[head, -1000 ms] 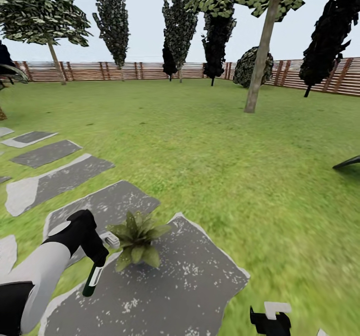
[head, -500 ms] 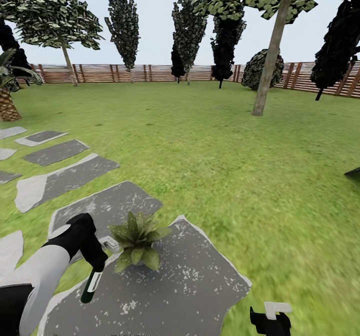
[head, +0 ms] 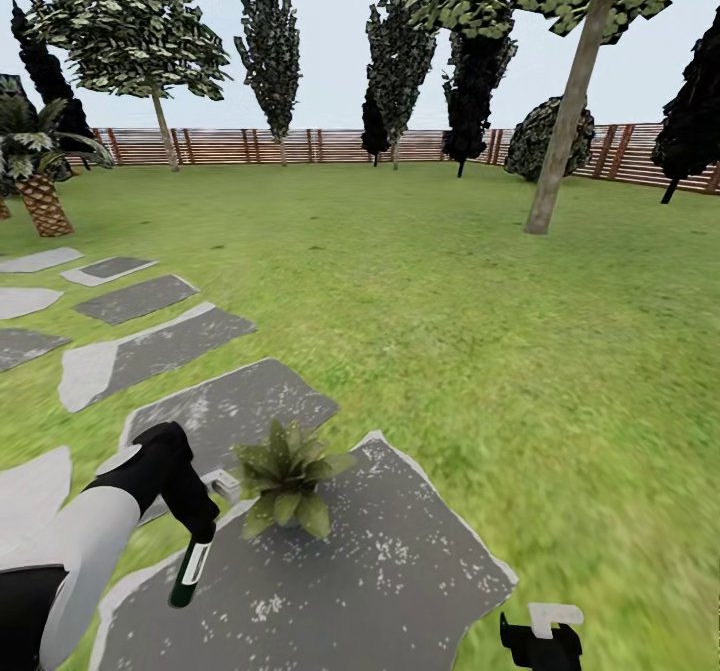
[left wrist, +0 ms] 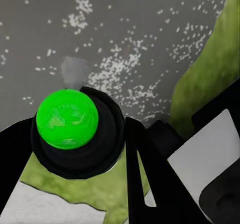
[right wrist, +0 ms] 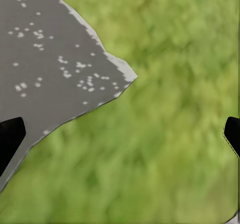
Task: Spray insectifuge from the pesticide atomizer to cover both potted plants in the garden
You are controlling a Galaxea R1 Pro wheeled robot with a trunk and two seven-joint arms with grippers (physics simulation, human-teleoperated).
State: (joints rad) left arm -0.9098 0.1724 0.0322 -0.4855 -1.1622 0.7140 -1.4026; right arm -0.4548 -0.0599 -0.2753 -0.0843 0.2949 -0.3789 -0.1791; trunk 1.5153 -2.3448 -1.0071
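In the head view, one potted plant, a small rosette of green leaves whose pot is mostly hidden under them, stands on a large grey stepping stone. My left gripper is shut on the pesticide atomizer, a slim dark green bottle with a white label that hangs tilted just left of the plant. The left wrist view looks down on the atomizer's bright green end between black fingers. Low at the picture's bottom right, my right gripper is held open over stone edge and grass.
A row of grey and white stepping stones runs to the far left over the lawn. A palm-like shrub stands at the left, a tree trunk at the back right. A brown slatted fence closes the garden.
The camera has turned left, bringing the palm-like shrub into view and sliding the scene right. The left gripper still holds the atomizer beside the plant, in much the same pose.
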